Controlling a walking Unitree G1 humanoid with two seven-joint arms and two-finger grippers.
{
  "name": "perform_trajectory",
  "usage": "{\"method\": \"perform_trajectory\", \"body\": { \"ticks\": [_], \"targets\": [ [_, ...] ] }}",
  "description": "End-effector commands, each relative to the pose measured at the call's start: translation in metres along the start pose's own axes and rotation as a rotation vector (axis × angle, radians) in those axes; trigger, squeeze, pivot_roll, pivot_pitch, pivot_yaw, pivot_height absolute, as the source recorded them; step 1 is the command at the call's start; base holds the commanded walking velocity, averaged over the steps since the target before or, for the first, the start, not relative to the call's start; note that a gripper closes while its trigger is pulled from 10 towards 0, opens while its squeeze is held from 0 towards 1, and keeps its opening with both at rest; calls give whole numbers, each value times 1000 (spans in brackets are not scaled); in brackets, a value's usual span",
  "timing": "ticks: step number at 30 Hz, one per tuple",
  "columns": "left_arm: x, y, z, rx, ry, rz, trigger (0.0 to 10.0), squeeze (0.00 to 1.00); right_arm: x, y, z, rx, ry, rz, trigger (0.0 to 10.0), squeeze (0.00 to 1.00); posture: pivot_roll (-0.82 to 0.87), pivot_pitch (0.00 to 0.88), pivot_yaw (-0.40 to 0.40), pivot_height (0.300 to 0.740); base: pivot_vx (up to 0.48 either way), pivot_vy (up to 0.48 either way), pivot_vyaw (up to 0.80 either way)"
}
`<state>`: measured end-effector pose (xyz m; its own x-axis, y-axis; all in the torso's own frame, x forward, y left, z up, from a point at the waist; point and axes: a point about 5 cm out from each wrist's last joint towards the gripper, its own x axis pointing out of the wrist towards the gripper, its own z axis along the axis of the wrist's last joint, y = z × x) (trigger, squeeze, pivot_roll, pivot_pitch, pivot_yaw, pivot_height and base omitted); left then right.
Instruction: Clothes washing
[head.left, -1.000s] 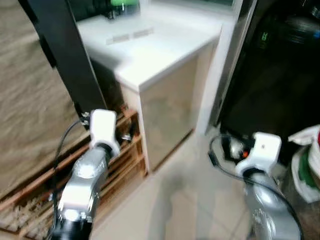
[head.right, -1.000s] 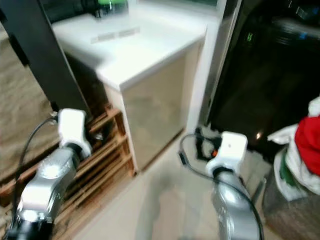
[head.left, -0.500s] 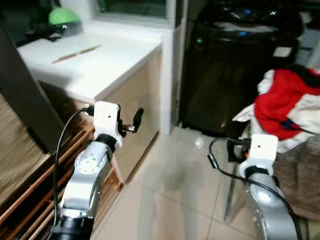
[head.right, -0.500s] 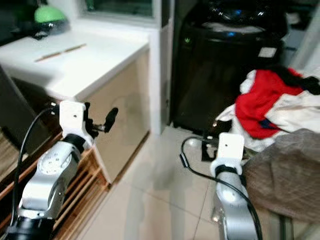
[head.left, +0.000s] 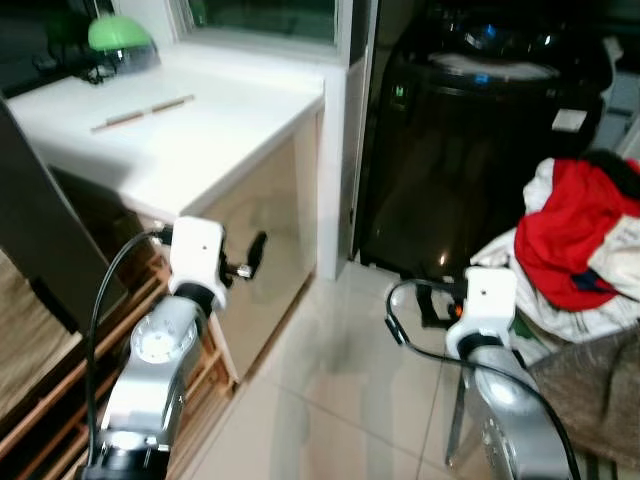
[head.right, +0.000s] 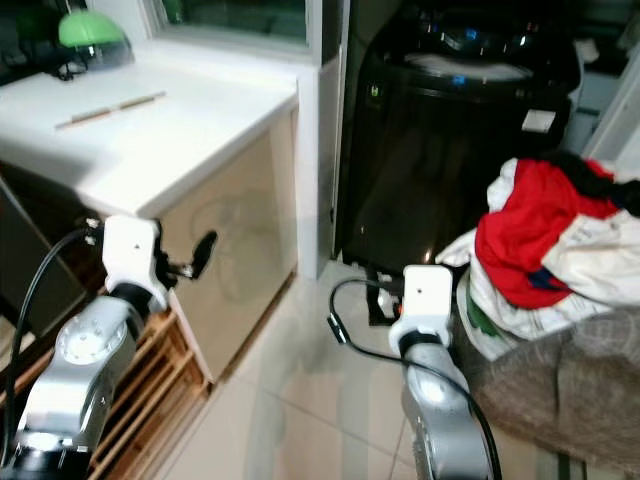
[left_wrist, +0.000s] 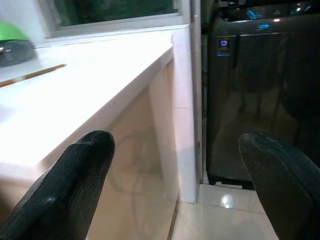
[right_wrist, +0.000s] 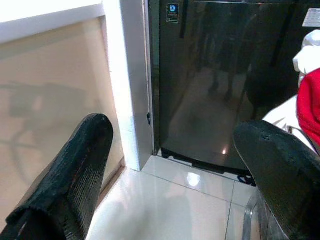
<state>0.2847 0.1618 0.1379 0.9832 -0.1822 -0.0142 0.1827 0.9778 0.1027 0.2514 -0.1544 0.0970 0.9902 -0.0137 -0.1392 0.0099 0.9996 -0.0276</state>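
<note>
A black top-loading washing machine (head.left: 470, 140) stands ahead on the right, its panel lit blue. To its right lies a pile of red and white clothes (head.left: 575, 250) on a basket draped in grey cloth (head.right: 560, 390). My left gripper (left_wrist: 175, 145) is raised in front of the white counter's beige side, open, with nothing between its fingers (head.left: 255, 248). My right gripper (right_wrist: 172, 127) is held low, pointing at the washer's front and the white pillar beside it. It is also open and holds nothing. The clothes pile is just to its right.
A white counter (head.left: 190, 130) on the left carries a green dome-shaped object (head.left: 120, 35) and a thin stick (head.left: 140, 110). Wooden slats (head.left: 50, 400) lie low on the left. Glossy tiled floor (head.left: 340, 400) runs between counter and washer.
The view has swung right, from the counter and wooden slats to the washing machine and clothes pile. Both arms stay raised with their fingers apart.
</note>
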Motion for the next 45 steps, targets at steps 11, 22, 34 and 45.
{"method": "perform_trajectory", "body": {
  "ticks": [11,22,34,45],
  "targets": [
    [-16,-10,-32,-55,91,-22,10000,0,1,-8,-5,-65,13,-5,10000,0,-80,0,19,740,178,0,0],
    [-33,-12,-66,-15,221,9,10000,0,-1,-12,-18,-105,68,40,10000,0,-83,0,-6,740,0,0,0],
    [-31,-17,-65,-21,205,-9,10000,0,-1,-14,-23,-216,48,16,10000,0,-80,0,-11,740,0,0,0],
    [-32,-19,-68,-63,233,-17,10000,0,0,-15,-26,-234,43,7,10000,0,-89,0,0,740,0,0,0]
  ]
}}
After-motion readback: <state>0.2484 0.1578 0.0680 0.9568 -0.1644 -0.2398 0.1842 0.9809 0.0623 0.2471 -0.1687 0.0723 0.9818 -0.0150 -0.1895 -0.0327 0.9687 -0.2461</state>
